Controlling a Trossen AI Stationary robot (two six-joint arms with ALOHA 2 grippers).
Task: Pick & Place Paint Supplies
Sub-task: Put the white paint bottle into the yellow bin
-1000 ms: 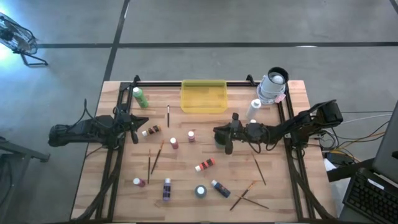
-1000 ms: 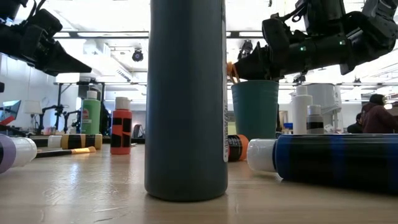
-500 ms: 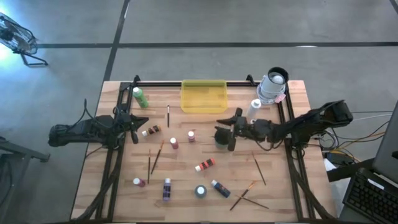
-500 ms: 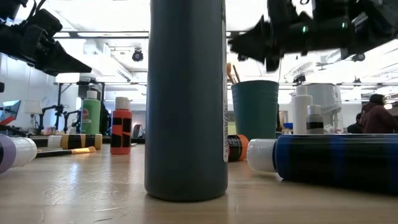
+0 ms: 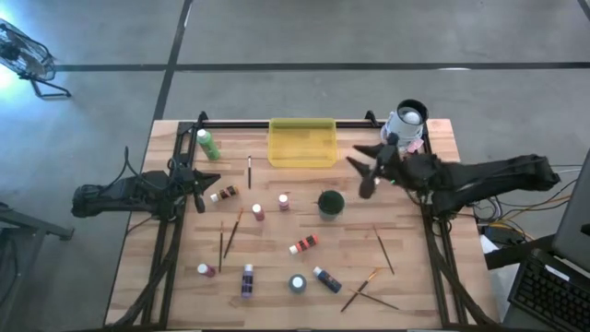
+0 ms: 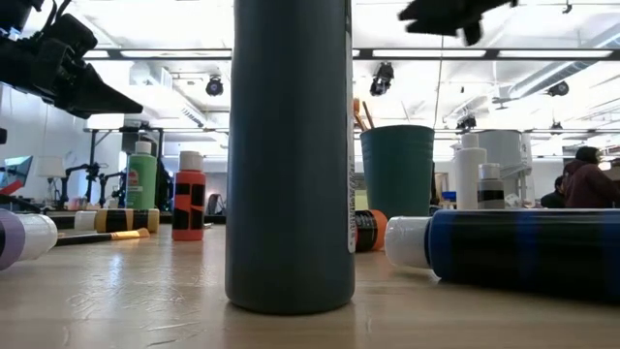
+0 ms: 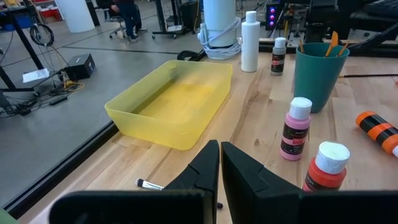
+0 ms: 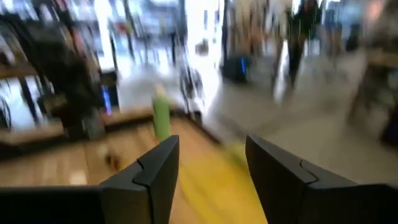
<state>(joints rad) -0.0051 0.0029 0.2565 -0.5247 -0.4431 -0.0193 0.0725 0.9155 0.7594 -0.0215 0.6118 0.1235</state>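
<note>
Small paint bottles lie and stand across the table: a green one (image 5: 208,144), a striped orange one (image 5: 303,244), blue ones (image 5: 247,281). Thin brushes (image 5: 232,232) lie among them. The dark green cup (image 5: 330,203) stands mid-table, and brush handles (image 6: 360,111) stick up out of it. My right gripper (image 5: 362,174) hangs open, high above the table and to the right of the cup, with nothing between its fingers (image 8: 155,171). My left gripper (image 7: 219,167) is shut and empty, and waits at the table's left side (image 5: 198,189).
The yellow tray (image 5: 301,143) sits at the far edge, with a white roll (image 5: 404,127) to its right. A grey bottle (image 6: 291,155) stands right in front of the low camera. Black rails (image 5: 168,231) run along both sides of the table.
My right gripper has opened over the cup and let go of a brush, which now stands in the cup. It has then risen well clear of the cup and drawn back toward the table's far right, tipping up to nearly level.
</note>
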